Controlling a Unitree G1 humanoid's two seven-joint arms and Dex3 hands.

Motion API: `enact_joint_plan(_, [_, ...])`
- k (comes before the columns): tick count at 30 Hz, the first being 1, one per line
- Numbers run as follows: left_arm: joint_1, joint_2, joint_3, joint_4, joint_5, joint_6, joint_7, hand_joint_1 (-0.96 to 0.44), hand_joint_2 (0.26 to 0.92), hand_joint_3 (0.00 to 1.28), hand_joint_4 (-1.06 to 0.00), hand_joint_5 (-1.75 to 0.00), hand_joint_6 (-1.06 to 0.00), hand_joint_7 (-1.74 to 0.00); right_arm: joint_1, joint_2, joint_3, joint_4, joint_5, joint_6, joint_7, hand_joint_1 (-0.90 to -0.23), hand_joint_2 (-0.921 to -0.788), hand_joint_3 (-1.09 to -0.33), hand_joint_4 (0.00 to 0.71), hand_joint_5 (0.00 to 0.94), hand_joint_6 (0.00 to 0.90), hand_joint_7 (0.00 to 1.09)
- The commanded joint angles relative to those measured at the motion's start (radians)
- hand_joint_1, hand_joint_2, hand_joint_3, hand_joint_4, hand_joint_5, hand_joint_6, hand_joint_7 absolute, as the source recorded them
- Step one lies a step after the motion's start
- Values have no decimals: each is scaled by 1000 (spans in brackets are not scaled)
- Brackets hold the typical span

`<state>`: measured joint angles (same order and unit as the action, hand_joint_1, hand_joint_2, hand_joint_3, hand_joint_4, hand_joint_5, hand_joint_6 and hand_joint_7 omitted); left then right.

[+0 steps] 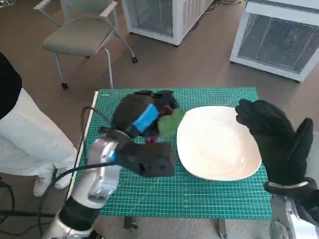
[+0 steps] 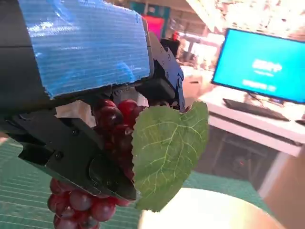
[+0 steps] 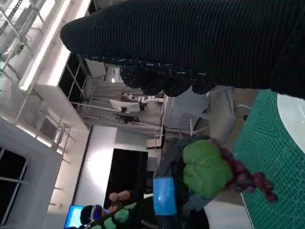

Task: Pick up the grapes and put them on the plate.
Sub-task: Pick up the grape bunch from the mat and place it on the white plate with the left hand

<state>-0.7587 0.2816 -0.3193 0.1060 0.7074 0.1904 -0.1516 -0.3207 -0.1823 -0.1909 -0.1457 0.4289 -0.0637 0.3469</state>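
Red grapes (image 2: 112,143) gripped by left hand (image 1: 142,119), off the mat.

Brown floor (image 1: 199,64) all round a small table under a green gridded cutting mat (image 1: 209,191). Grey-seated chair (image 1: 82,35) on castors beyond it. Two white cabinets with mesh fronts, one (image 1: 164,15) further back, one (image 1: 279,37) to the side. Lit blue monitor (image 2: 262,64) on a white desk (image 2: 252,119). Bright ceiling strip lights (image 3: 45,47).
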Motion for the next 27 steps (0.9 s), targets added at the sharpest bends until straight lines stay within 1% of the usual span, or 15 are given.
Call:
enact_joint_plan(1, [-91, -68, -24, 38, -13, -32, 29, 1, 909, 20, -785, -1124, -690, -1040, 31, -7, -3, -11, 3, 17, 1, -351, -921, -608, 426, 795, 244, 976])
enact_joint_plan(5, [-147, -115, -39, 88, -21, -41, 30, 1, 907, 27, -778, -1185, -703, -971, 38, -8, -7, -24, 5, 23, -3, -353, -921, -607, 427, 794, 246, 975])
enact_joint_plan(10, [-219, -166, -44, 154, -35, -56, 41, 4, 907, 57, -699, -1320, -736, -884, 53, -11, -14, -49, 9, 29, -8, -357, -921, -605, 427, 792, 247, 975])
enact_joint_plan(12, [-244, -182, -43, 173, -40, -56, 39, 4, 907, 69, -674, -1346, -733, -889, 59, -11, -16, -58, 8, 30, -10, -358, -921, -604, 426, 791, 247, 975])
enact_joint_plan(15, [-270, -201, -42, 186, -48, -56, 36, 4, 904, 93, -635, -1345, -716, -956, 66, -10, -18, -69, 6, 31, -13, -358, -921, -604, 426, 789, 248, 975])
enact_joint_plan(17, [-285, -211, -42, 190, -56, -60, 34, 5, 893, 117, -612, -1393, -744, -900, 70, -9, -19, -73, 3, 30, -16, -358, -921, -604, 426, 787, 248, 975])
enact_joint_plan(19, [-297, -220, -41, 194, -66, -64, 31, 5, 879, 135, -612, -1417, -774, -842, 74, -8, -20, -76, 2, 29, -17, -358, -921, -603, 426, 786, 248, 975])
enact_joint_plan(22, [-308, -229, -41, 197, -77, -74, 29, 4, 866, 146, -630, -1406, -789, -816, 78, -8, -24, -76, 1, 25, -18, -359, -921, -603, 427, 784, 248, 975])
enact_joint_plan(24, [-316, -236, -40, 205, -86, -83, 29, 3, 864, 144, -648, -1377, -777, -842, 80, -8, -26, -75, -1, 21, -19, -359, -921, -603, 427, 783, 248, 974])
enact_joint_plan(27, [-323, -242, -40, 221, -99, -101, 31, 2, 868, 130, -677, -1305, -743, -927, 82, -6, -28, -74, -5, 17, -23, -359, -921, -603, 428, 781, 248, 974])
